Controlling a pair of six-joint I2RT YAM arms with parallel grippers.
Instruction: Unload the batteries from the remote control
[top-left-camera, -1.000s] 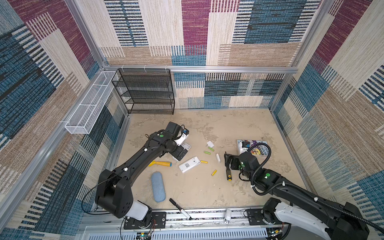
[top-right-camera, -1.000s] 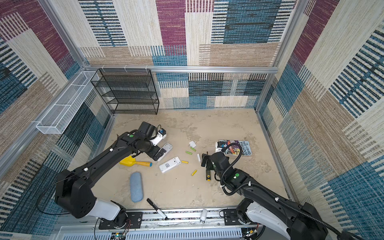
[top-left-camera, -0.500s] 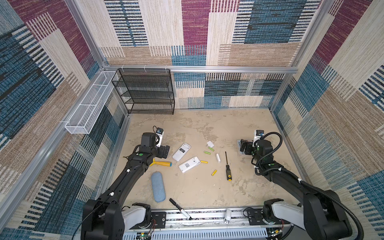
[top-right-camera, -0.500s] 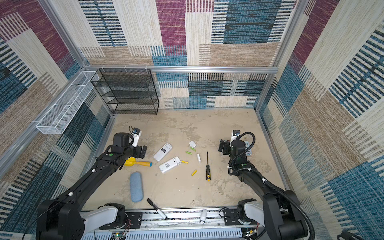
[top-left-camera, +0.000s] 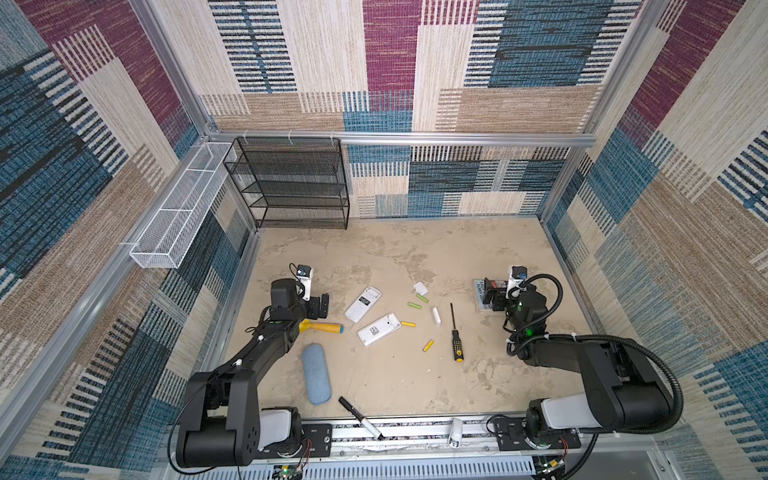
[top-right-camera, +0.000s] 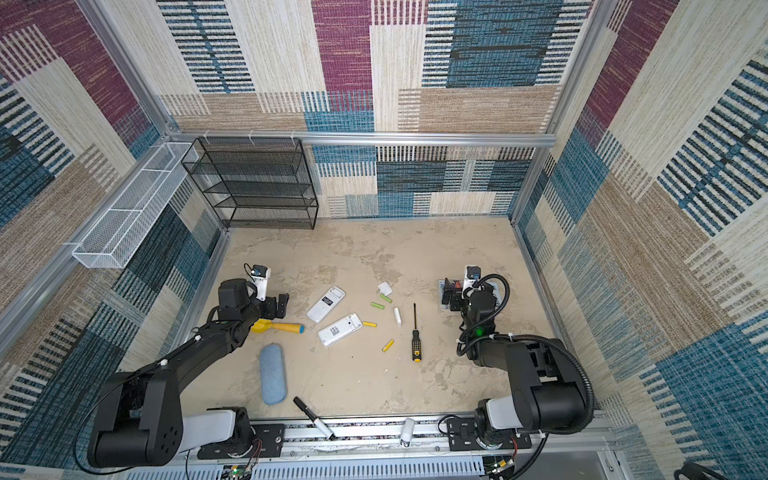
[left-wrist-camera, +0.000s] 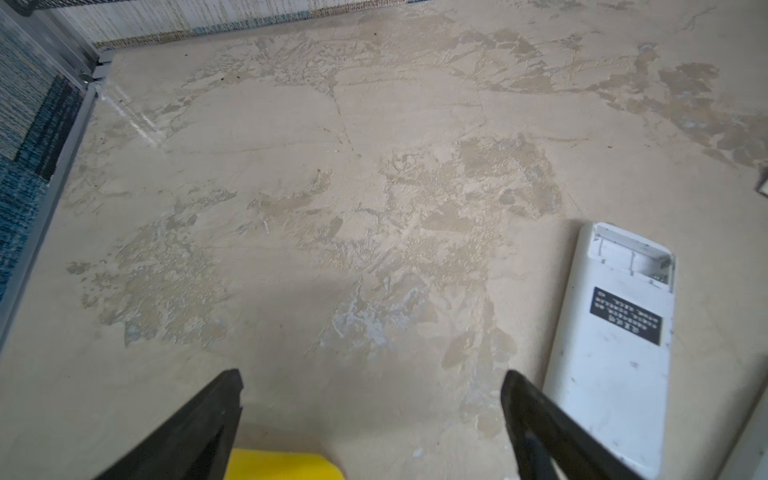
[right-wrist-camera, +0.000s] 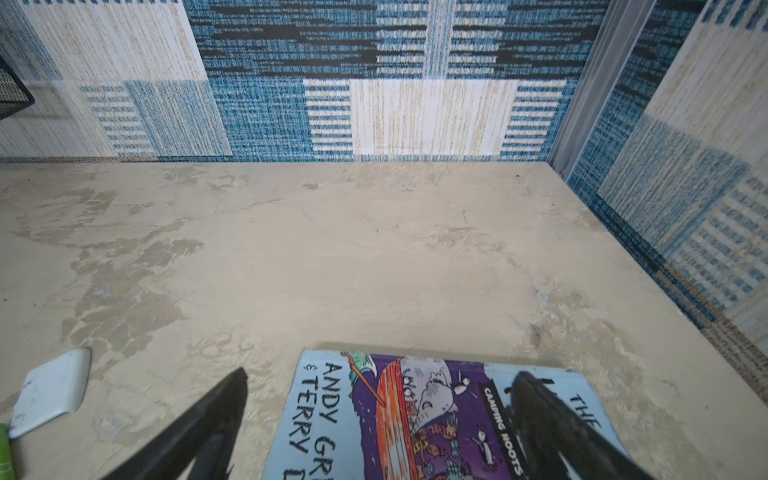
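Two white remote controls (top-left-camera: 363, 304) (top-left-camera: 379, 329) lie backs up mid-floor in both top views. The farther remote (left-wrist-camera: 615, 340) shows an open, empty battery bay in the left wrist view. Two green batteries (top-left-camera: 422, 298) (top-left-camera: 414, 306) and two yellow batteries (top-left-camera: 408, 323) (top-left-camera: 428, 345) lie loose right of the remotes. My left gripper (top-left-camera: 322, 305) (left-wrist-camera: 372, 386) stands open and empty left of the remotes. My right gripper (top-left-camera: 490, 293) (right-wrist-camera: 378, 386) hangs open and empty over a book (right-wrist-camera: 415, 415) at the right.
Two white battery covers (top-left-camera: 420, 287) (top-left-camera: 436, 316) and a black-and-yellow screwdriver (top-left-camera: 456, 332) lie by the batteries. A yellow handle with a blue end (top-left-camera: 322, 327), a blue case (top-left-camera: 316, 373) and a marker (top-left-camera: 359, 417) lie at the front left. A black wire rack (top-left-camera: 291, 183) stands at the back.
Both arms have drawn back from the middle to their own sides. The left gripper has left the remotes and the right has left the screwdriver; both stay open.
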